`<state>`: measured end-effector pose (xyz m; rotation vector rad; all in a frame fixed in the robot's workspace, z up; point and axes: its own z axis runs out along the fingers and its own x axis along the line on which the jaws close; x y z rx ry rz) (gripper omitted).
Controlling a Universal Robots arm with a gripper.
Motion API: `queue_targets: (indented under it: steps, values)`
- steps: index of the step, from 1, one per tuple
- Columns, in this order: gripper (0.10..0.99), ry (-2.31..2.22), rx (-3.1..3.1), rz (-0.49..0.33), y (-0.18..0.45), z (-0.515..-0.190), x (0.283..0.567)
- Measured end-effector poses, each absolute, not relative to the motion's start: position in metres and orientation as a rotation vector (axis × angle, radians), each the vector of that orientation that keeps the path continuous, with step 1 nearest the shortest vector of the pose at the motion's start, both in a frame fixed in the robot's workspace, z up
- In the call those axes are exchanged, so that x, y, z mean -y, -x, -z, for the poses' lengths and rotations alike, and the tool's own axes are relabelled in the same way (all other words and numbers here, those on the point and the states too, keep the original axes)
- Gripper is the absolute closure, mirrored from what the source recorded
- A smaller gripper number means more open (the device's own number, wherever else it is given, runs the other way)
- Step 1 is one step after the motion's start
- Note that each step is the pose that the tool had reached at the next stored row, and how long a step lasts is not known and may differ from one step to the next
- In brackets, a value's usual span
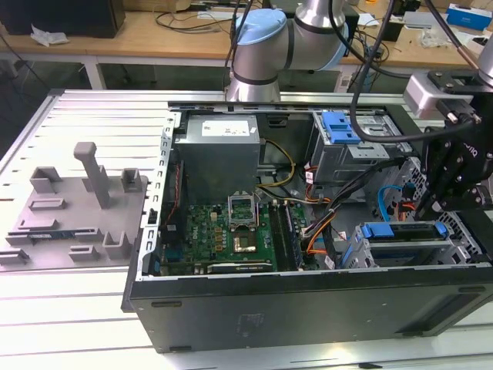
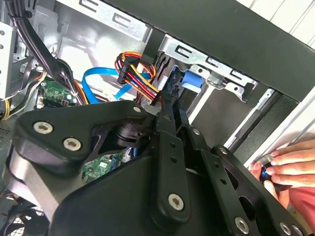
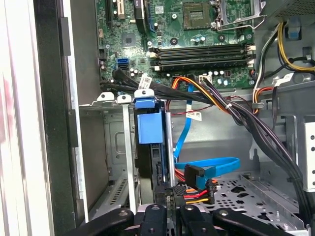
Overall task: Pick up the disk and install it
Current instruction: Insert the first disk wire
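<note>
The disk [image 1: 403, 233], framed by its blue bracket, lies in the drive bay at the front corner of the open computer case [image 1: 308, 308], on the exterior view's right. In the first wrist view the disk [image 3: 148, 129] is seen edge-on, standing between the bay's metal rails. My gripper [image 1: 429, 210] hangs over the disk's far end. Its black fingers [image 3: 170, 196] stand close together, shut, right beside the disk's dark edge. Whether they pinch any part of it is hidden. In the second wrist view the gripper [image 2: 170, 105] ends next to the blue bracket tab [image 2: 191, 80].
A grey power supply [image 1: 219, 150], the motherboard [image 1: 231, 231] and an upper drive cage with a blue latch [image 1: 341, 127] fill the case. Orange, black and blue cables [image 3: 206, 167] run close by the bay. A person's hand [image 2: 290, 164] rests outside the case wall. A grey fixture [image 1: 69, 208] lies left.
</note>
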<state>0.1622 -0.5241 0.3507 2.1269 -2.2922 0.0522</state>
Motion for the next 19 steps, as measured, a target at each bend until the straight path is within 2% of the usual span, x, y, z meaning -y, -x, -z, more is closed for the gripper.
queue_targets:
  steps: [12, 19]
  values:
    - [0.918, -2.114, 2.302, -0.054, -0.162, -0.349, 0.524]
    - [0.918, -2.087, 2.302, -0.084, -0.162, -0.349, 0.514]
